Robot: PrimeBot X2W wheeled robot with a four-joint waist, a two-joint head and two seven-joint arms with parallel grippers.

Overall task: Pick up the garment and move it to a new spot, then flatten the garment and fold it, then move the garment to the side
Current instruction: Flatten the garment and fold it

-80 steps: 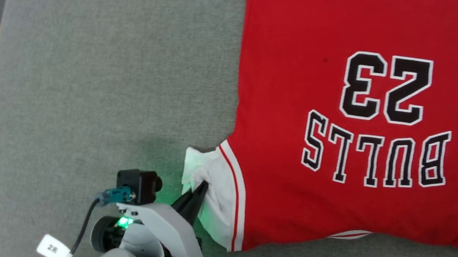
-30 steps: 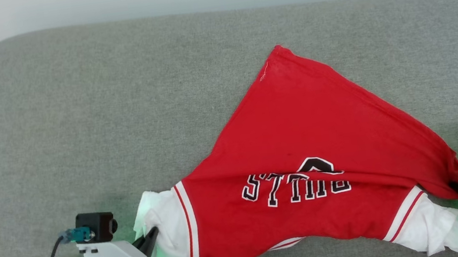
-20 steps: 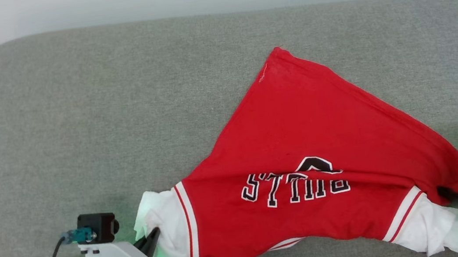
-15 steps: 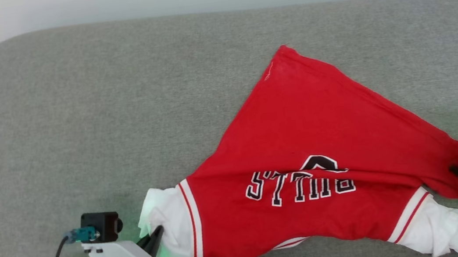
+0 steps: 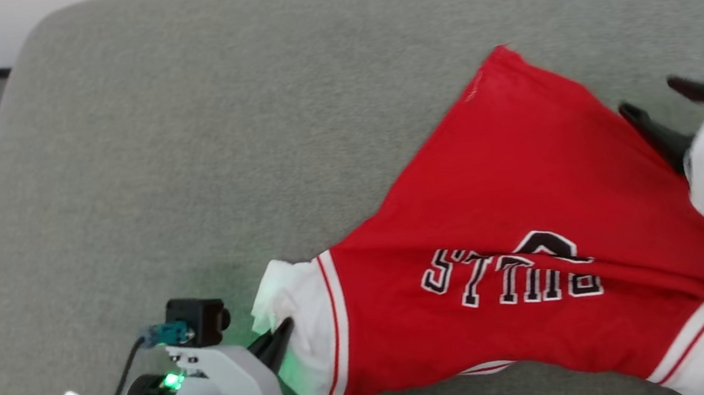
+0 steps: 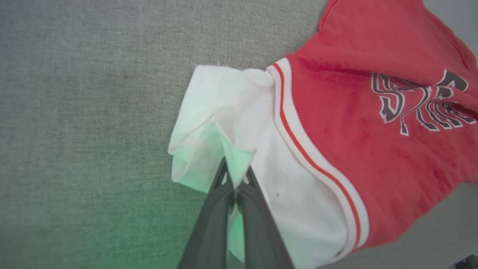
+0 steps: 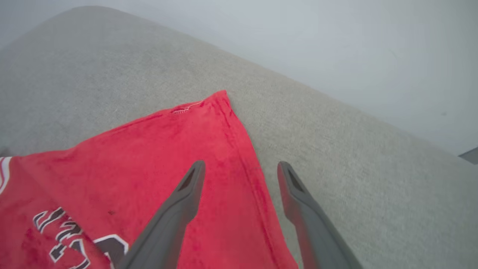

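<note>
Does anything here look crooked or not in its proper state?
Yes. The red jersey T-shirt lies skewed and pulled into a triangle on the grey fabric surface. A fold crosses its black print, hiding most of the number. The left hand pinches the crumpled white sleeve; the right hand is open over its red edge.

The garment (image 5: 514,190) is soft matt cloth. Under it, the surface (image 5: 182,145) is coarse grey woven fabric. The left claw (image 6: 235,173) and right claw (image 7: 241,166) have smooth, matt dark plastic fingers.

shells (image 5: 251,384): white | fingers (image 7: 175,216): dark, tapered | left wrist (image 5: 212,372): green light (image 5: 174,380), black camera (image 5: 197,312), tagged cable (image 5: 123,369)
</note>
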